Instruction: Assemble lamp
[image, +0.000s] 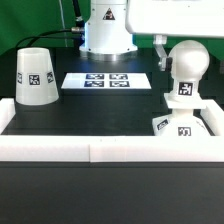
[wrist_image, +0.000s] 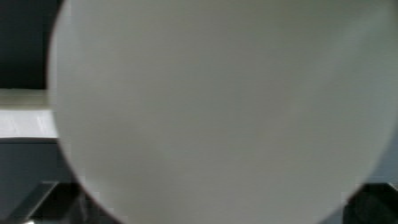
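Bulb (image: 186, 68) stands upright on base (image: 186, 122) at the exterior view's right, against the white border rail (image: 110, 150); whether it is fully seated cannot be told. Shade (image: 36, 76) sits apart at the exterior view's left, mouth down on the black table (image: 100, 112), not yet fitted. Judged: roughly mid-task, bulb placed, shade left to go on. Gripper (image: 164, 52) is at the bulb's head, one dark finger showing beside it; open or clamped cannot be told. Wrist view is filled by a blurred pale rounded surface, likely the bulb. All parts matte white with square tags. Marker board (image: 105, 81) lies flat behind.
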